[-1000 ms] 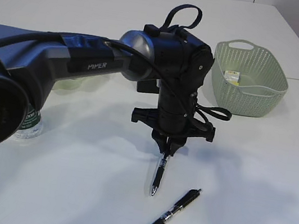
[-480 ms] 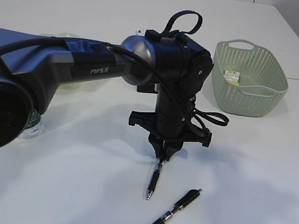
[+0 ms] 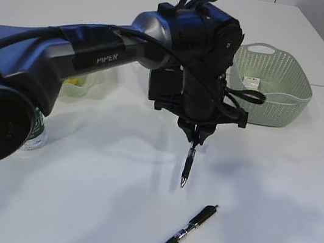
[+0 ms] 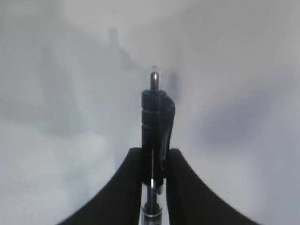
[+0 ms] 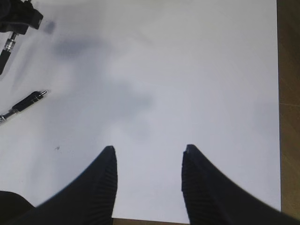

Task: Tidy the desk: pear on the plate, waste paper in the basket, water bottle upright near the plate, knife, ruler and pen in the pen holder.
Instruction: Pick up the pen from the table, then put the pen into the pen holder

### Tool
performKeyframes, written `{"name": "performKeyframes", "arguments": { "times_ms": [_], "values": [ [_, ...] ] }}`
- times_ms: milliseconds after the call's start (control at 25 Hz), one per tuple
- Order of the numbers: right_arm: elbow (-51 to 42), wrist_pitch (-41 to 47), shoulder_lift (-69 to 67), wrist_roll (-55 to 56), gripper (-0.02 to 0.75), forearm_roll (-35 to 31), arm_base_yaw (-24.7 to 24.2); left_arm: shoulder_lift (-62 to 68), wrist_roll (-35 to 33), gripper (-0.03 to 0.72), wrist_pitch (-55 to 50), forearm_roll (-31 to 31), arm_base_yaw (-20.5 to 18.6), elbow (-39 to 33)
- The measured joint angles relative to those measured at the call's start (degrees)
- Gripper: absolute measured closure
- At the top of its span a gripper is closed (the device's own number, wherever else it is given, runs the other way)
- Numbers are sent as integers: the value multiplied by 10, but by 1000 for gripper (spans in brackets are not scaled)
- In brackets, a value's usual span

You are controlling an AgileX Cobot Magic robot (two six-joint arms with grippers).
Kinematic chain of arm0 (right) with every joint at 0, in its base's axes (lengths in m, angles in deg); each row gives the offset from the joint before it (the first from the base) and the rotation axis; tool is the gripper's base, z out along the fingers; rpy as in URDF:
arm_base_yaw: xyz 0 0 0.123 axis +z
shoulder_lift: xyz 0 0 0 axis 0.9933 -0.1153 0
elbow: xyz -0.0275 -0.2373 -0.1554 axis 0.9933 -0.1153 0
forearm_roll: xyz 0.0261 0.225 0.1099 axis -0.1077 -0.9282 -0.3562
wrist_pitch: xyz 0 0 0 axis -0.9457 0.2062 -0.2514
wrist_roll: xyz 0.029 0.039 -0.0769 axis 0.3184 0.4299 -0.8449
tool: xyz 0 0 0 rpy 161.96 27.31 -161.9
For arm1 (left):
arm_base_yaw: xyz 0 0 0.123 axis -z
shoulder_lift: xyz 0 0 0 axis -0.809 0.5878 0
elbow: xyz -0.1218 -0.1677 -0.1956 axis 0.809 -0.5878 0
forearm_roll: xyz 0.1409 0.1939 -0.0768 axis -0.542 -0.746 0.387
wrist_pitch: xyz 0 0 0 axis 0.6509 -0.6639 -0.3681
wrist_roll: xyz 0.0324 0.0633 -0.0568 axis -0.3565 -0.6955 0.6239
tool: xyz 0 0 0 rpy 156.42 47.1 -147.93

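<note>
L claw (image 3: 194,140) is clenched on a black pen (image 3: 187,165), hung tip-down clear of the counter (image 3: 273,195), likely so it drops straight into the pen holder (image 3: 162,86) toward the far edge. R claw (image 5: 149,169) is released, empty. L wrist cam shows the pinch close-up; only the exterior shows the basket (image 3: 271,83); R wrist cam also shows the 2nd pen (image 3: 183,233) by the near edge.

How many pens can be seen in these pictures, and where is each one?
2. One pen hangs point down from the left hand, above the desk. The other pen lies flat on the desk near the front edge. More may be hidden behind the arm.
</note>
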Motion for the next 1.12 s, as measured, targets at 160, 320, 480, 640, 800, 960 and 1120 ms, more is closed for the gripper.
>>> {"name": "performKeyframes", "arguments": {
  "times_ms": [160, 320, 480, 640, 800, 960, 1120],
  "values": [
    [0, 0, 0, 0, 369, 0, 0, 0, -28, 609, -5, -27, 0, 49],
    [0, 0, 0, 0, 369, 0, 0, 0, -67, 609, -9, -47, 0, 94],
    [0, 0, 0, 0, 369, 0, 0, 0, -93, 609, -10, -78, 0, 132],
    [0, 0, 0, 0, 369, 0, 0, -1, -97, 609, -12, -103, -6, 156],
    [0, 0, 0, 0, 369, 0, 0, -1, -98, 609, -13, -103, -28, 179],
    [0, 0, 0, 0, 369, 0, 0, -1, -99, 609, -16, -102, -48, 196],
    [0, 0, 0, 0, 369, 0, 0, -3, -108, 609, -17, -90, -60, 199]
  ]
}}
